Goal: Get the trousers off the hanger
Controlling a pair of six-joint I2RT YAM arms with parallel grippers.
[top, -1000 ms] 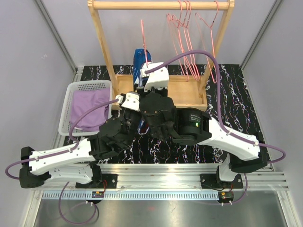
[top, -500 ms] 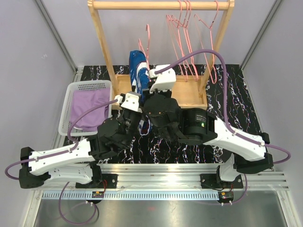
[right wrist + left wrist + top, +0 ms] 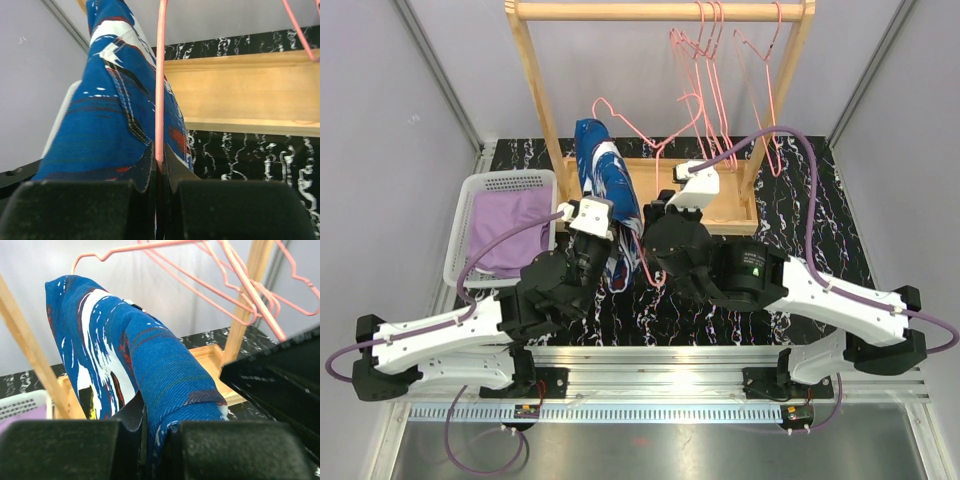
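Note:
The dark blue trousers with white and red splashes hang over a pink wire hanger, which is tilted and off the rail. My left gripper is shut on the lower fold of the blue trousers; the cloth runs down between its fingers. My right gripper is shut on the hanger's wire, which rises straight from its jaws, with the blue trousers just to the left. The lilac trousers lie in the white basket.
A wooden clothes rack with a tray base stands at the back. Several bare pink hangers hang on the right of its rail. The white basket sits at the left on the black marbled mat.
My left gripper has shut on the blue trousers. The right arm has swung right and nearer with the hanger, which now tilts below the rail; the trousers shifted left.

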